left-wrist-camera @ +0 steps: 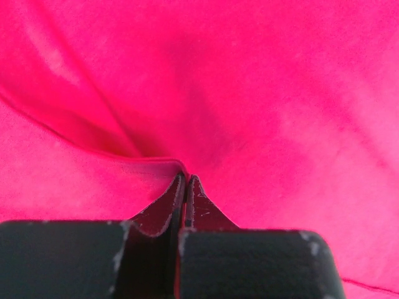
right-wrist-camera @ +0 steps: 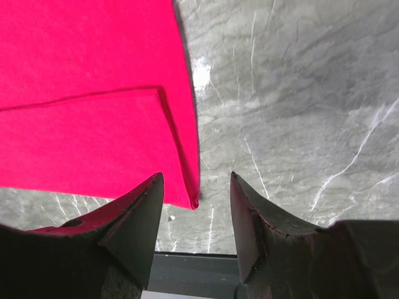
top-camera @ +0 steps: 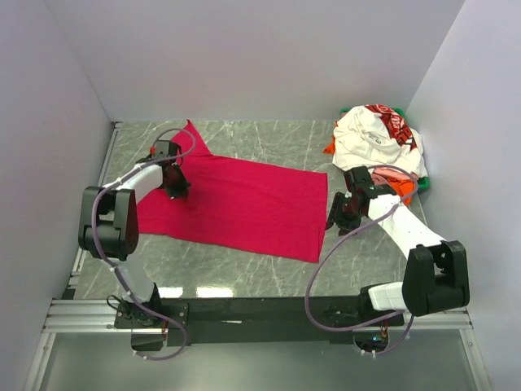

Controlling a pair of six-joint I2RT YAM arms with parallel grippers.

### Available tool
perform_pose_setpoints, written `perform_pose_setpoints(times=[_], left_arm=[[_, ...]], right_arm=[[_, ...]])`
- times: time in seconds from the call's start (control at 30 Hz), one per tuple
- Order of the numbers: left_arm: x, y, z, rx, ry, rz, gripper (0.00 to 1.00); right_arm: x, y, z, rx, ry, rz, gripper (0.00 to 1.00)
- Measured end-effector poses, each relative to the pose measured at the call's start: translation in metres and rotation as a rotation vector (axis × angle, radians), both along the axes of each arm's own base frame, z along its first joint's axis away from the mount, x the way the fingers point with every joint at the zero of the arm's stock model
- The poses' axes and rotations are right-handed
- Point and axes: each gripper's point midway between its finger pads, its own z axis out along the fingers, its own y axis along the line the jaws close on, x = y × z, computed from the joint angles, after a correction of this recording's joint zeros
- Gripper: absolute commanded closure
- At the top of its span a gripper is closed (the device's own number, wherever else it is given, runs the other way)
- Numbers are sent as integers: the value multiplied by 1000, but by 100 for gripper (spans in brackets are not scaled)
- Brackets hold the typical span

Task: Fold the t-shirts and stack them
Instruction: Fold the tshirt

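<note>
The crimson red t-shirt (top-camera: 244,204) lies partly folded across the middle of the marble table (top-camera: 244,273). My left gripper (top-camera: 175,189) sits on the shirt's left part near the sleeve. In the left wrist view its jaws (left-wrist-camera: 186,177) are shut, pinching a fold of the red cloth (left-wrist-camera: 262,93). My right gripper (top-camera: 338,221) is open just off the shirt's right edge. In the right wrist view the shirt's hemmed corner (right-wrist-camera: 190,200) lies between the open fingers (right-wrist-camera: 196,177), on the table and not held.
A pile of t-shirts is heaped at the back right corner, with the white one with red-and-black print (top-camera: 374,142) on top, orange (top-camera: 399,189) and green (top-camera: 423,186) showing beneath. White walls close in on the left, back and right.
</note>
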Motion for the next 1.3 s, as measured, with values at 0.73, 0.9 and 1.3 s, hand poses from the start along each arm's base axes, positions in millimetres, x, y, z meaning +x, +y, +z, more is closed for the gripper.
perform_pose_setpoints(times=[0.73, 0.9, 1.3], left_arm=[[39, -37, -9, -23, 14, -75, 53], [41, -38, -4, -24, 13, -74, 37], [57, -7, 42, -47, -103, -5, 26]], right_arm=[[22, -12, 2, -22, 17, -5, 46], [31, -10, 7, -17, 0, 15, 46], [66, 10, 28, 41, -91, 122, 47]])
